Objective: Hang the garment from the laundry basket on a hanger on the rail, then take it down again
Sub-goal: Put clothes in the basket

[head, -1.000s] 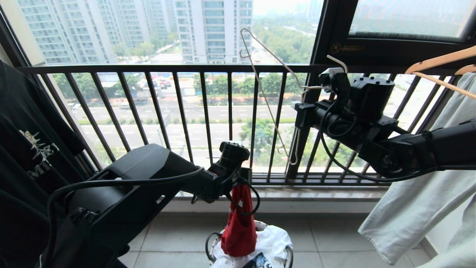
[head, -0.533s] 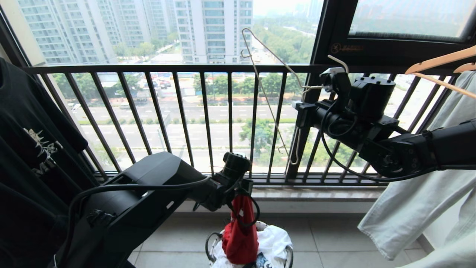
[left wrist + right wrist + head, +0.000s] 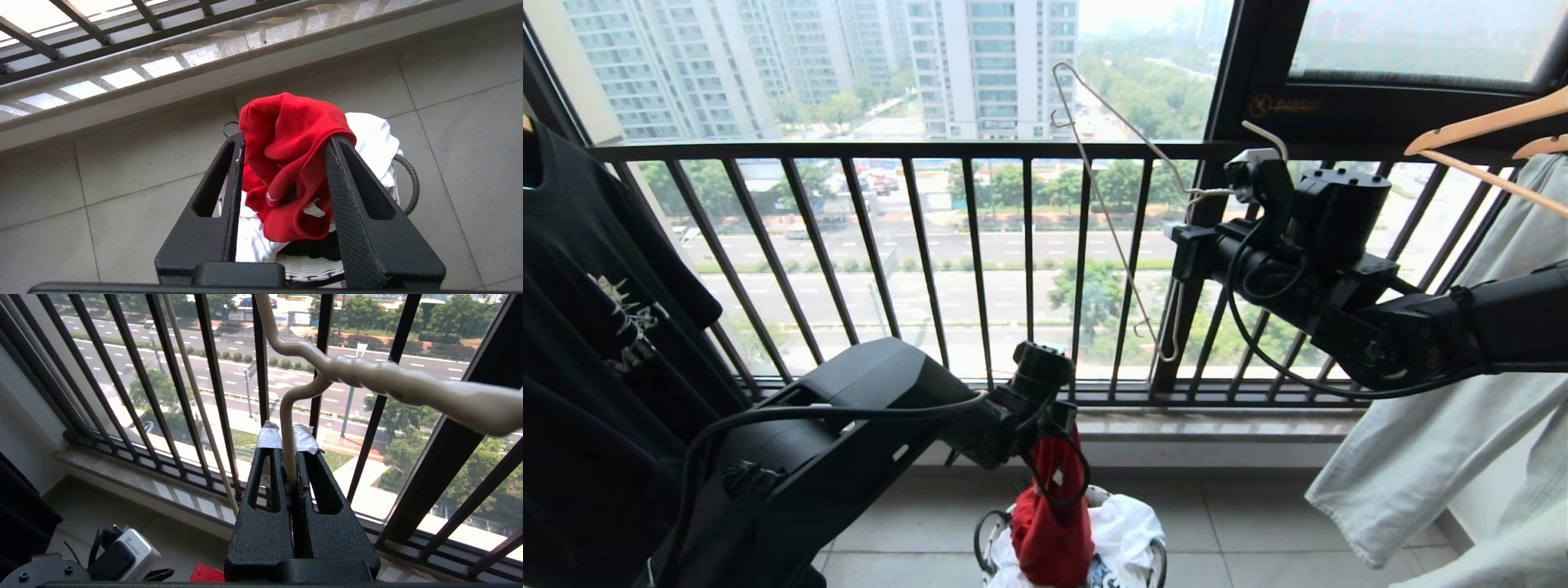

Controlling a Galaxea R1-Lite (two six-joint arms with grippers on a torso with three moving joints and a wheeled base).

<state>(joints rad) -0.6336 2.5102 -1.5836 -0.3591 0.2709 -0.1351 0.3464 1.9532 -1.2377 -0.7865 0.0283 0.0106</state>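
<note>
Left gripper (image 3: 286, 143) parted around the red T-shirt (image 3: 290, 163) above the woven basket (image 3: 1152, 563); right gripper (image 3: 288, 441) clamping the off-white hanger (image 3: 367, 377)

**A tiled balcony high above the city**

A black metal railing (image 3: 890, 151) with slim upright bars runs across the front, set on a pale stone ledge (image 3: 1217, 425). The floor (image 3: 1258, 523) is laid with large grey tiles. Beyond the bars lie a wide road (image 3: 849, 245), green trees (image 3: 1094, 294) and tall white apartment blocks (image 3: 988, 57) in hazy daylight. A dark window frame (image 3: 1258, 82) rises on the right, its pane catching the bright sky.
</note>
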